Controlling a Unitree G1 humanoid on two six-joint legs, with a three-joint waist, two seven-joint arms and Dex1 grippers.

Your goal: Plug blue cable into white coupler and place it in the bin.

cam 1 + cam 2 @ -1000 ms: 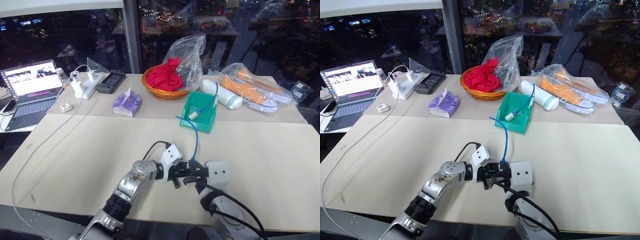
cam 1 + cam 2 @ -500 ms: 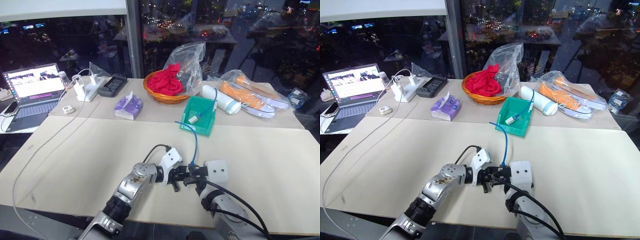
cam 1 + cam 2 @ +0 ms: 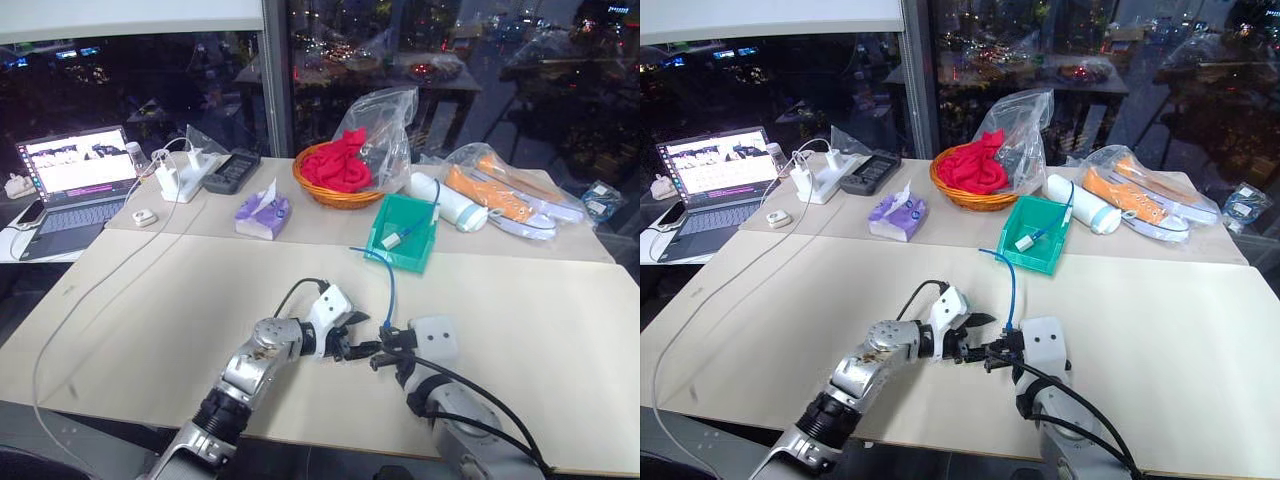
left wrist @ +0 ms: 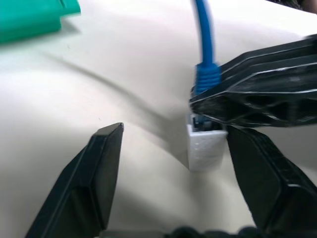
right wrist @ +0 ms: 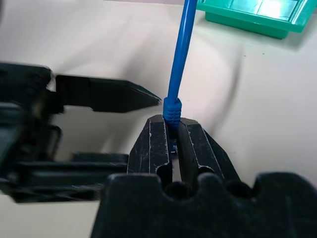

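Blue cable: thin light-blue cord, rising from its near plug end, arching, then ending in a free tip left of the bin; pale plug inside bin is another blue cable's.

White coupler: tiny white boxy piece, seated on cable's near blue plug boot, well in front of bin.

Bin: small teal-green rectangular tray, low sloped front, upright on the table.
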